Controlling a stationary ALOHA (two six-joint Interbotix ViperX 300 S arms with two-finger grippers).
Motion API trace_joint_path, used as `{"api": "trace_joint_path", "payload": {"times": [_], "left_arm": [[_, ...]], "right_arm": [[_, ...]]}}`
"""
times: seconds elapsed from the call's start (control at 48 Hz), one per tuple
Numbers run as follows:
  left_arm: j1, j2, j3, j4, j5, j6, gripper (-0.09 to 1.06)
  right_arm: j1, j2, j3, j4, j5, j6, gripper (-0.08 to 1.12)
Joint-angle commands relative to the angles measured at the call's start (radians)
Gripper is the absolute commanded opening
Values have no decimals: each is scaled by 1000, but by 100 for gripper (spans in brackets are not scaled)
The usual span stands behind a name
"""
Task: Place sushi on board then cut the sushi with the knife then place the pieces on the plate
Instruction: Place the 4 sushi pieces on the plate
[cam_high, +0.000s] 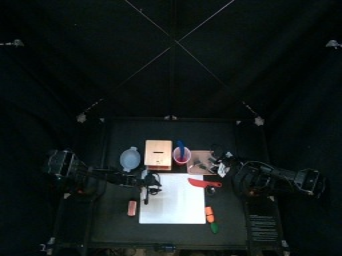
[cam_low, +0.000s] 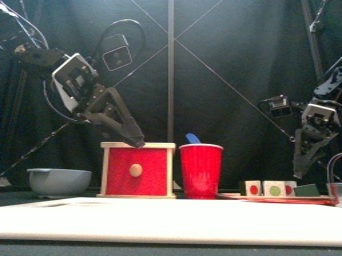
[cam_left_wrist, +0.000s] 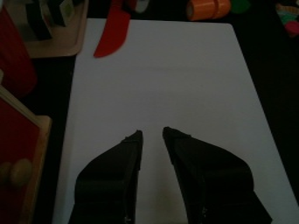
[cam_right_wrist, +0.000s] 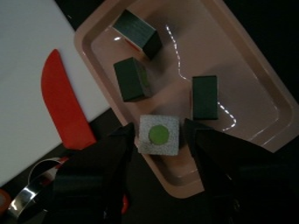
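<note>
Black curtains close in the booth on three sides, with the small black table (cam_high: 107, 225) at its foot. The white cutting board (cam_high: 174, 208) fills the table's front middle; no sushi shows on it in any view. The left gripper (cam_left_wrist: 152, 133) hangs over the board's left part with its two jaws drawn almost together and nothing between them. The right gripper (cam_right_wrist: 163, 144) is down at the pink tray (cam_right_wrist: 228, 61), which lies behind the board's right corner, right of the red cup (cam_low: 201, 172). The wooden box (cam_low: 120, 165) stands just left of that cup and the blue-grey bowl (cam_low: 58, 180) further left. A blue knife (cam_low: 191, 138) sticks up out of the cup. The red knife (cam_right_wrist: 65, 101) lies flat on the board, just beside the tray's rim and apart from both grippers. Three dark green sushi pieces (cam_right_wrist: 131, 77) stand on the tray, each apart from the others. A fourth piece (cam_right_wrist: 160, 133), its white and green face showing, sits right at the right gripper's tip near the tray's edge. That gripper is open and is not pinching it. Judgement: the cutting looks finished, with the knife set down and the roll in separate blocks, so the last step is in hand, placing pieces on the plate. Next move, as I read it: make sure the fourth piece rests flat on the tray, then lift straight up so the nearest neighbour is not knocked over.
</note>
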Motion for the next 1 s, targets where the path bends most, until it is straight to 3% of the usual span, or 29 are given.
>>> {"api": "trace_joint_path", "payload": {"times": [0.021,0.354,0.521,0.833,1.0], "left_arm": [[3,-20,-18,0,-5,3,69],[2,-126,8,6,23,3,69],[3,-213,57,5,46,2,69],[3,-377,166,-14,48,0,69],[8,-416,196,-12,48,3,69]], "right_arm": [[9,-37,-51,5,12,-2,84],[212,-95,-189,-2,-9,-5,84],[348,-67,-256,-37,-97,-6,84],[537,49,-319,-110,-244,-9,84],[563,110,-336,-135,-275,-8,84]]}}
